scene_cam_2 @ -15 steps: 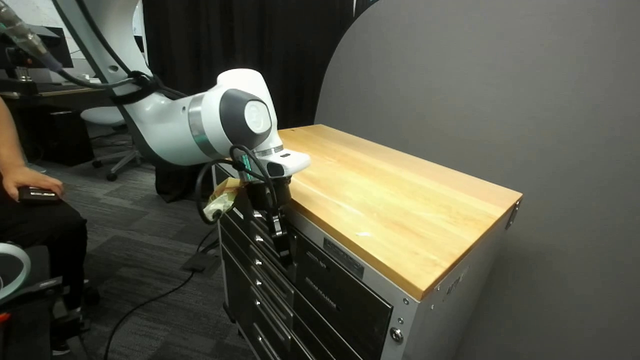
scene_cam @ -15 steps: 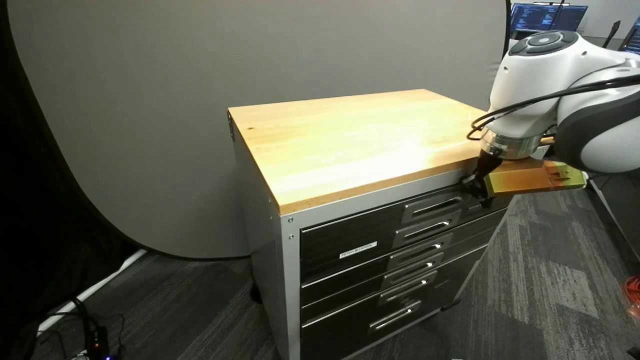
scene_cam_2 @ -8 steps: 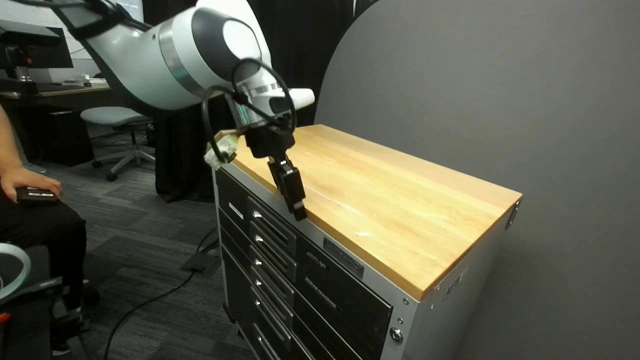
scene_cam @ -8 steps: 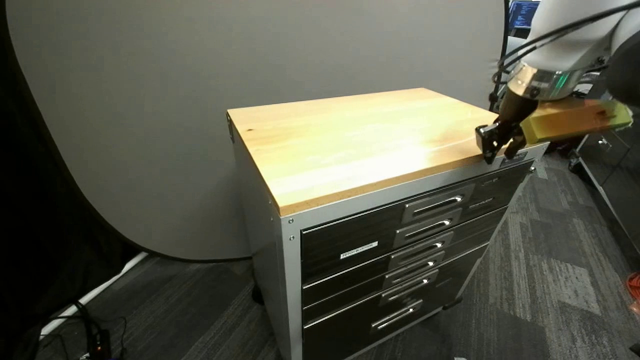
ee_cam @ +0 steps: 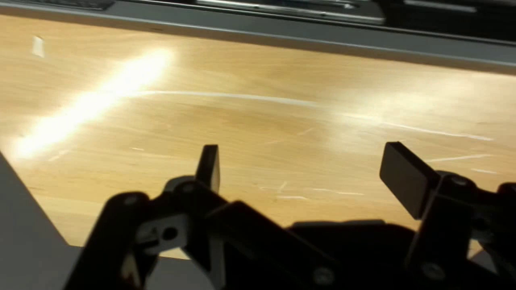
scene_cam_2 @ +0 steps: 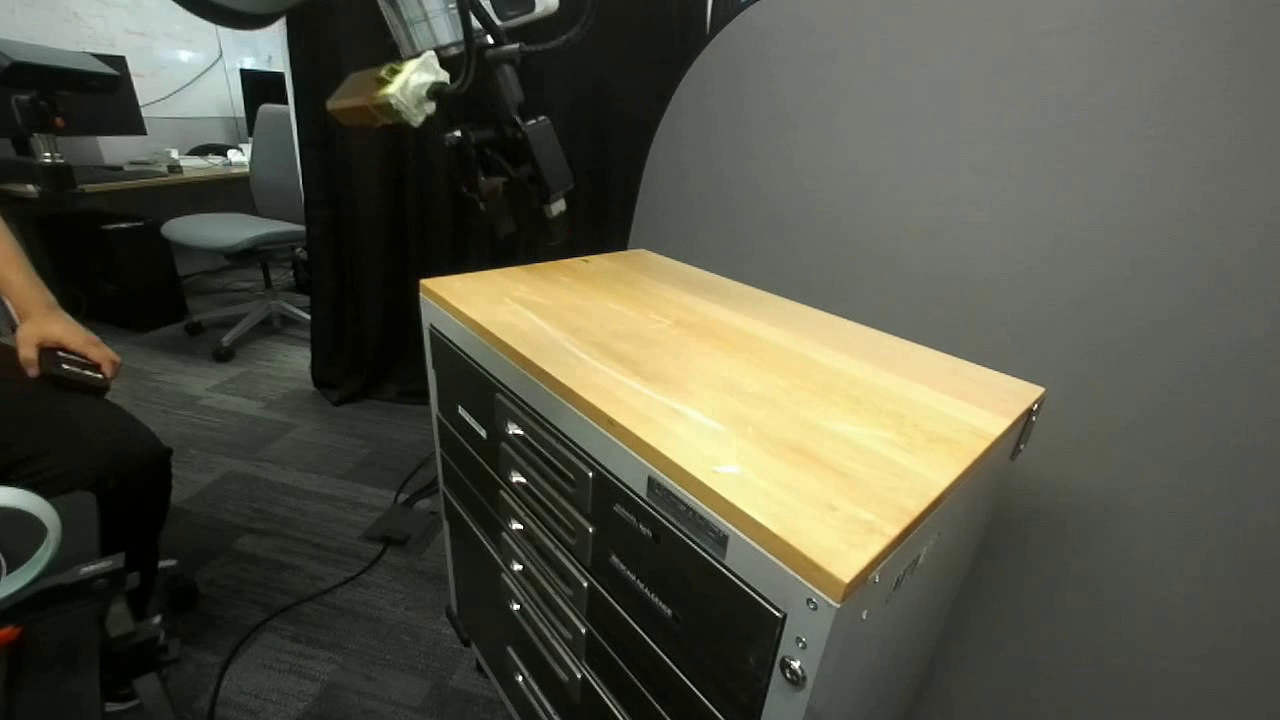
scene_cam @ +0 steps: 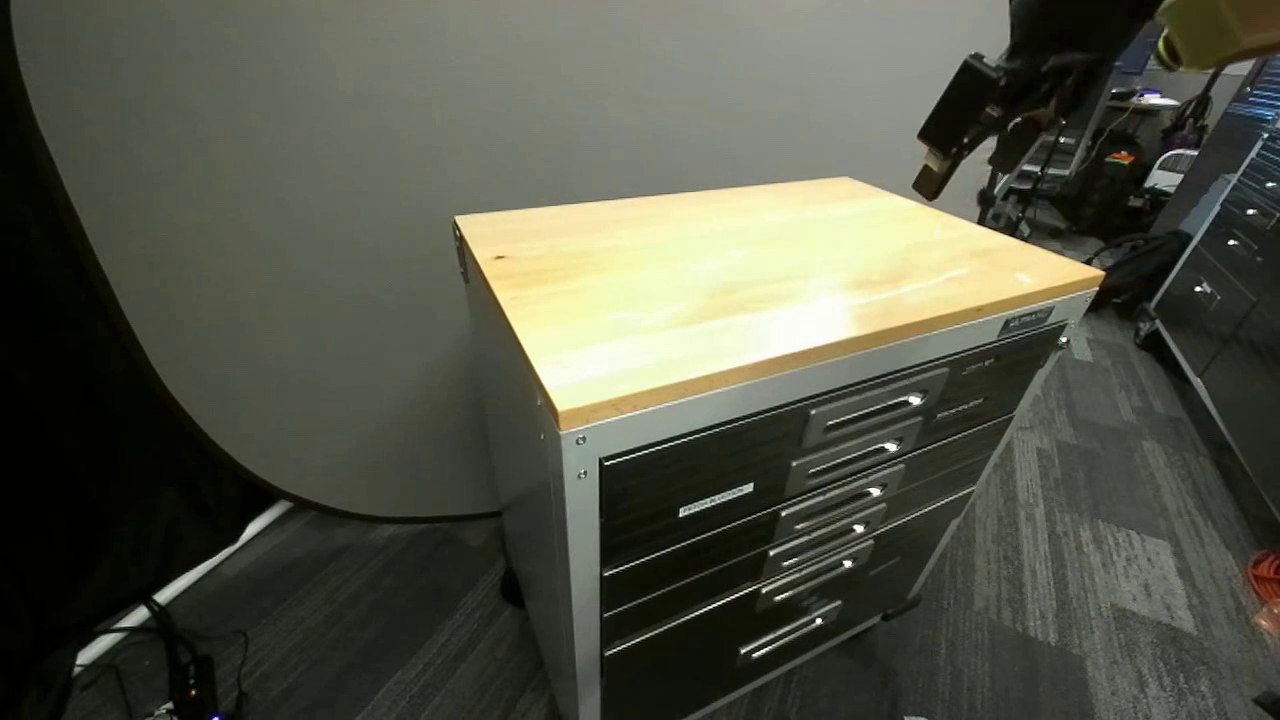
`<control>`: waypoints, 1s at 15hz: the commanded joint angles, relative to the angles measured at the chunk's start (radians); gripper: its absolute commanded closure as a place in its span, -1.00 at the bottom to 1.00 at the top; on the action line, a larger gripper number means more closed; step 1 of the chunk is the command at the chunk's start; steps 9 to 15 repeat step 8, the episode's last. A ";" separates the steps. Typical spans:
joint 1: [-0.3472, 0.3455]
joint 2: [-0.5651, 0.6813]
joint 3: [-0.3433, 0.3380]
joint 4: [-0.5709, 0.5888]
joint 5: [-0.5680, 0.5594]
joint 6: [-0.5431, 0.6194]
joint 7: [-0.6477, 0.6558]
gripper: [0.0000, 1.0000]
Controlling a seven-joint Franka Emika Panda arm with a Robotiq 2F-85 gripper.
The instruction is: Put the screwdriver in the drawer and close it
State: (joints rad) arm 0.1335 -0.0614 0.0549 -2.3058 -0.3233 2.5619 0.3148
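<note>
No screwdriver shows in any view, so it is out of sight or hidden. Just beneath the wooden top, the wide drawer [scene_cam: 740,445] sits flush with the cabinet frame; its front [scene_cam_2: 690,575] also looks flush from the far side. My gripper [ee_cam: 302,165] stands wide open in the wrist view, with only tabletop seen between its fingers [ee_cam: 403,177]. In both exterior views the gripper [scene_cam: 968,172] hangs in the air well above the wooden top, apart from the cabinet. Its fingertips [scene_cam_2: 556,207] point down.
The bare wooden tabletop [scene_cam: 720,280] has pale scratches and a small white mark [ee_cam: 38,46]. Several narrower drawers with handles [scene_cam: 790,632] lie lower down. A yellow-orange wrapped block [scene_cam_2: 385,95] is fixed by my wrist. A seated person's hand [scene_cam_2: 65,340] holds a dark device.
My gripper has risen from the drawer front, past the tabletop's front edge, to high above the top. Its fingers have spread from together to wide. The drawer looks unchanged.
</note>
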 commanded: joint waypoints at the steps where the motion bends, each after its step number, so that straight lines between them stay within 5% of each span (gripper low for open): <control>1: 0.022 -0.067 0.044 0.031 0.172 -0.134 -0.268 -1.00; 3: 0.020 -0.087 0.044 0.061 0.226 -0.238 -0.369 -1.00; 4: 0.008 -0.058 0.059 0.034 0.179 -0.158 -0.270 -1.00; 15: 0.009 -0.077 0.055 0.049 0.200 -0.219 -0.336 -1.00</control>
